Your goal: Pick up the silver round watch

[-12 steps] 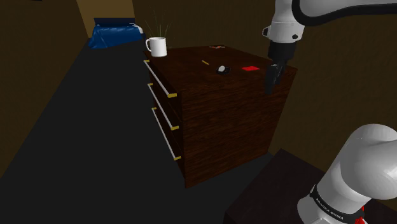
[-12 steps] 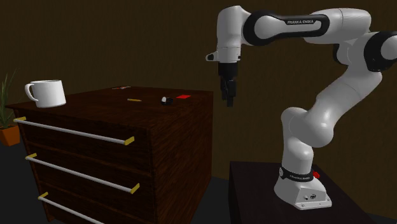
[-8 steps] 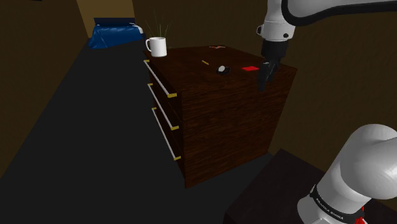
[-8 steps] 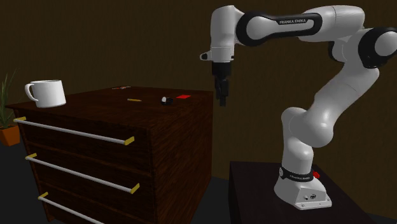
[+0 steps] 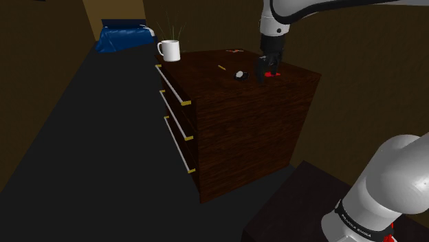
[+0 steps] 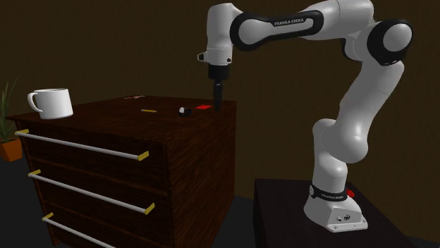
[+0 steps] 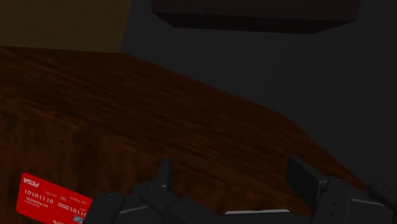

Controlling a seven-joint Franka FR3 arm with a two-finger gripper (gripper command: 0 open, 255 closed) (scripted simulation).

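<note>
The watch (image 5: 240, 75) is a small round dark-and-silver object lying on the dark wooden dresser top (image 5: 206, 72); in the second exterior view the watch (image 6: 185, 110) sits just left of a red card (image 6: 204, 107). My black gripper (image 5: 261, 75) points down over the red card (image 5: 271, 73), a short way to the shoulder view's right of the watch and not touching it. From the second exterior view the gripper (image 6: 217, 104) hangs just above the top's right edge. Seen from the wrist, the gripper (image 7: 234, 181) has its fingers apart with nothing between them, and the red card (image 7: 54, 198) lies beside one finger.
A white mug (image 5: 169, 50) stands at the dresser's far left corner, with a pencil (image 5: 221, 67) and a small pinkish item (image 5: 235, 51) further back. Drawer handles (image 5: 173, 89) line the front. A potted plant (image 6: 8, 134) and a blue object (image 5: 124, 36) sit beyond. The stand (image 6: 317, 218) is lower right.
The arm has swung left in both exterior views, carrying the gripper from beyond the dresser's edge to above the red card, closer to the watch.
</note>
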